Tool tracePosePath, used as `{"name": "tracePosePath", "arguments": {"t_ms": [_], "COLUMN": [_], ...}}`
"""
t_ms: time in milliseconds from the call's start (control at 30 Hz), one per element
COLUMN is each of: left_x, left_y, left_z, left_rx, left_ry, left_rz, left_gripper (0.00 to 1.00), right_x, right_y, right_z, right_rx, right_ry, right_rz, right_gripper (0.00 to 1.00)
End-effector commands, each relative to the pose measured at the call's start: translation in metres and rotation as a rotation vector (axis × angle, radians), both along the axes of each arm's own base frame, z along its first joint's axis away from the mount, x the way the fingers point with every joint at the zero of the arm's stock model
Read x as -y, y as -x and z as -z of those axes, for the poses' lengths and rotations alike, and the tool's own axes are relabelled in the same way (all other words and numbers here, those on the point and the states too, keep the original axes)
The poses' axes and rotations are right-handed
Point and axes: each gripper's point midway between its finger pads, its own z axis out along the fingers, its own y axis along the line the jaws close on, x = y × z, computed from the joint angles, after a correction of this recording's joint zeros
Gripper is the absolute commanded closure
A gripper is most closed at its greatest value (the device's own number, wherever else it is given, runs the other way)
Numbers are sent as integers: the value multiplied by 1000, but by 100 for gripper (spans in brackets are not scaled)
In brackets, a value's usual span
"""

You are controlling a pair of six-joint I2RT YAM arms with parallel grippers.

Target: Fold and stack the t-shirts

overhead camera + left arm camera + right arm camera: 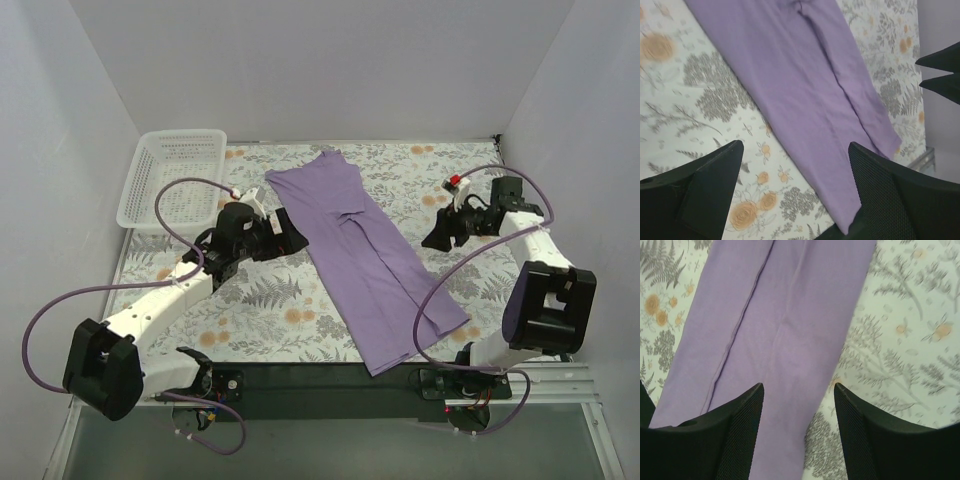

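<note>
Diagonally, t-shirt [362, 262] lies between left gripper [288, 233], right gripper [440, 236].

The overhead view is rendered sharp and evenly bright under diffuse light from above, with only soft shadows thrown under the arms [160, 300] onto the floral desk cover [260, 300]. In the wrist views the left pincer [795, 147] and right pincer [799, 386] are shown dark and slightly soft, while the lavender t-shirt [790, 315] is kept sharp; the left wrist view's upper-left corner is blurred.
</note>
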Motion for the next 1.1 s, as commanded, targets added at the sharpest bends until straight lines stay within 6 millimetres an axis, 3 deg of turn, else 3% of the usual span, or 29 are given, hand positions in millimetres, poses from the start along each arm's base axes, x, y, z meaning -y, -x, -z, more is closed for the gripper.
{"name": "tracePosePath", "arguments": {"t_ms": [0, 33, 100, 133, 167, 200, 233, 300, 333, 367, 400, 433, 467, 500, 533, 600, 633, 700, 833, 1067], "left_x": [-29, -35, -44, -47, -54, -57, -60, -62, -63, -63, -64, -65, -66, -67, -68, -68, -67, -67, -67, -68], "left_y": [-19, -22, -25, -24, -27, -24, -22, -19, -18, -18, -19, -20, -20, -20, -20, -19, -19, -20, -21, -22], "left_z": [-13, -13, -11, -12, -11, -4, -7, -2, -7, -11, -13, -15, -14, -14, -12, -11, -11, -10, -6, -3], "left_rx": [106, 136, 160, 185, 204, 204, 234, 260, 283, 296, 305, 315, 318, 320, 315, 315, 316, 312, 303, 295], "left_ry": [-210, -261, -321, -344, -375, -390, -397, -395, -388, -386, -390, -393, -400, -404, -408, -409, -408, -411, -416, -426], "left_rz": [-11, -2, -8, 12, -13, -6, -3, -2, -5, -3, -9, -12, -14, -18, -18, -13, -13, -13, -11, -13], "left_gripper": [14, 13, 14, 14, 14, 14, 14, 13, 13, 14, 14, 13, 13, 14, 14, 13, 14, 13, 14, 13], "right_x": [-17, -26, -36, -47, -53, -67, -73, -90, -97, -104, -112, -117, -123, -126, -129, -135, -135, -139, -147, -156], "right_y": [-35, -49, -66, -83, -95, -101, -126, -146, -161, -179, -191, -206, -223, -232, -244, -264, -270, -280, -284, -286], "right_z": [-25, -38, -28, -39, -27, -25, -25, -21, -3, -16, -16, 2, -11, -8, 7, -2, 12, 13, 42, 72], "right_rx": [21, 48, -25, 5, -39, -84, -74, -135, -174, -186, -203, -237, -265, -280, -295, -301, -327, -341, -407, -485], "right_ry": [-51, -53, -67, -65, -72, -88, -95, -113, -120, -157, -179, -201, -256, -282, -304, -366, -376, -414, -425, -447], "right_rz": [-22, -42, -29, -41, -35, -23, -11, 34, 53, 97, 121, 149, 205, 230, 248, 291, 308, 338, 376, 413], "right_gripper": [35, 35, 35, 35, 35, 35, 35, 35, 35, 34, 34, 34, 35, 35, 35, 35, 35, 36, 41, 44]}}
